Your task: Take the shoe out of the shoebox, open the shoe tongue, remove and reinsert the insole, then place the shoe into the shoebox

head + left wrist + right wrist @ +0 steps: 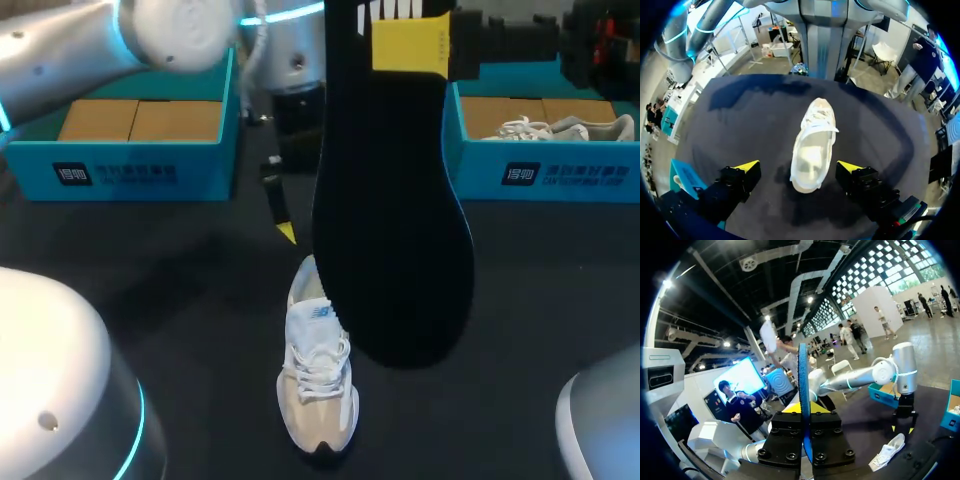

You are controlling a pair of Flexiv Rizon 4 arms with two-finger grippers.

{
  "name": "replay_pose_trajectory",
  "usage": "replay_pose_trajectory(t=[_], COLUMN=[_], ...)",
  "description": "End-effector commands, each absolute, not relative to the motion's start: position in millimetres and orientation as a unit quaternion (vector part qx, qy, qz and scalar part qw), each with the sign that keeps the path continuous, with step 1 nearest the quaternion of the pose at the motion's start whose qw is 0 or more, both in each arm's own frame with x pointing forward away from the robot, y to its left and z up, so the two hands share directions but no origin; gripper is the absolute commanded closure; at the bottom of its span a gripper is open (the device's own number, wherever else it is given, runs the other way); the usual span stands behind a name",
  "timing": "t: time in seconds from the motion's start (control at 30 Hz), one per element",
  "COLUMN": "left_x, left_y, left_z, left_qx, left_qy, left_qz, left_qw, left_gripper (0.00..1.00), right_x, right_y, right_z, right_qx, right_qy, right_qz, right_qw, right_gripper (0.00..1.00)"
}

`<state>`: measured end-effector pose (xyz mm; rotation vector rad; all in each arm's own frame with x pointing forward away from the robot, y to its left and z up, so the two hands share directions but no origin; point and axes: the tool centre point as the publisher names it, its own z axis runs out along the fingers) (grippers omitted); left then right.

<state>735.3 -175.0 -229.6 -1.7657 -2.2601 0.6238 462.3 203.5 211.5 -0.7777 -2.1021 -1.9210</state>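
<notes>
Insole (395, 220) hangs on edge from the right gripper (804, 410), whose fingers are clamped on its long side edge. The broad forefoot end points down, well above the surface (150, 280).

The shoe (318, 380) lies out of the box on the surface, roughly under the insole. Its long axis runs toward and away from the robot, with the toe toward the robot and the heel opening at the far end.

The left gripper (799, 167) is the nearer one. Its fingers stand spread to either side of the heel end and, as far as the wrist view shows, touch nothing.

Reinsertion looks to be the step in hand. It likely turns on bringing the hanging forefoot end down to the heel opening and lining the insole's length with the shoe's, so that it can slide toward the toe. The left fingers seem placed to steady the heel or hold the opening wide.
</notes>
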Motion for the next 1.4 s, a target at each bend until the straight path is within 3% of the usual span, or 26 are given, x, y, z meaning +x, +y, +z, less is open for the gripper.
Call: replay_pose_trajectory(t=[0.03,0.4,0.93,1.4], left_x=[731,724,724,729], left_y=[-163,-154,-154,-125], left_z=[-227,-212,-214,-196], left_qx=[-0.556,-0.539,-0.556,-0.618], left_qy=[-0.773,-0.758,-0.743,-0.570], left_qz=[0.305,0.340,0.344,0.411], left_qw=[-0.025,-0.138,-0.142,-0.352], left_gripper=[0.00,0.00,0.00,0.00], right_x=[458,458,458,458], right_y=[207,207,207,207], right_z=[204,204,204,204], right_qx=[-0.262,-0.262,-0.262,-0.262], right_qy=[-0.704,-0.704,-0.704,-0.704], right_qz=[-0.653,-0.653,-0.653,-0.653], right_qw=[0.095,0.095,0.095,0.095], right_gripper=[1.00,1.00,1.00,1.00])
